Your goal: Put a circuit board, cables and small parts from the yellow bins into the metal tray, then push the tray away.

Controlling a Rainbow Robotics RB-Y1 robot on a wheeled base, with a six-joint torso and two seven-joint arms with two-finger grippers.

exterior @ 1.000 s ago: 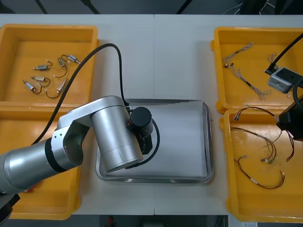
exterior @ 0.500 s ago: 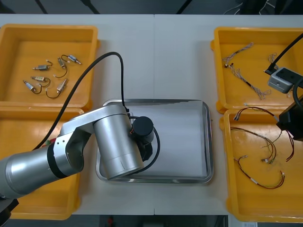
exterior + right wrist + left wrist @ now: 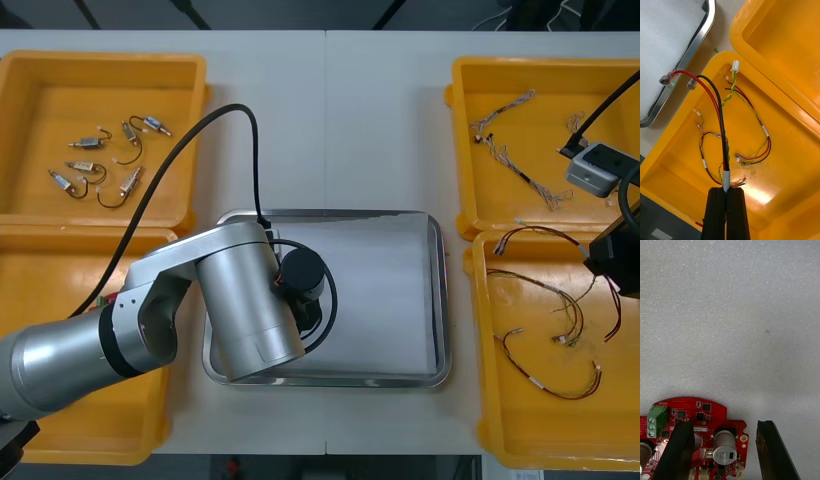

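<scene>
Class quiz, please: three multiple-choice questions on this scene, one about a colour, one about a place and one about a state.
1. The cable in the right gripper is: A blue and white; B red and black; C all white.
2. The circuit board lies: A in the right gripper; B in the metal tray; C on the floor.
3. The left gripper is: A open; B shut on the cable; C shut on nothing.
Key: 1 B, both strands run from its grip. 2 B, it rests on the tray's white inside. 3 A, its fingers stand apart.
</scene>
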